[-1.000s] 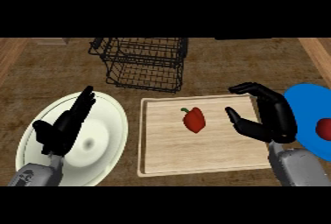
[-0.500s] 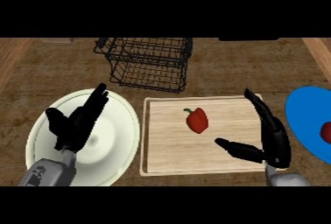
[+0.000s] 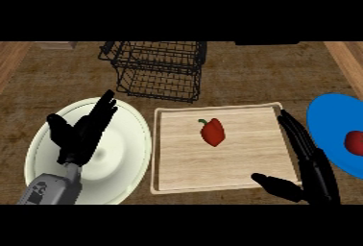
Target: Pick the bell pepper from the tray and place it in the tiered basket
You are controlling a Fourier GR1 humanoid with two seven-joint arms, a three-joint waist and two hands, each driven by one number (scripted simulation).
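A red bell pepper (image 3: 212, 132) with a green stem lies on the wooden tray (image 3: 177, 163), a little above its middle. The black wire tiered basket (image 3: 159, 70) stands behind the tray on the counter. My right hand (image 3: 310, 168) is open over the tray's right edge, fingers straight and pointing away, thumb spread toward the tray's near right corner. It is to the right of the pepper and does not touch it. My left hand (image 3: 79, 133) rests open over the white plate, fingers up.
A white plate (image 3: 120, 158) lies left of the tray. A blue plate (image 3: 332, 126) with a red item (image 3: 355, 142) on it sits at the right edge. The counter top is brown wood.
My right hand has shifted slightly right and down along the tray's right edge, staying open. The left hand moved a little over the white plate. The pepper has not moved.
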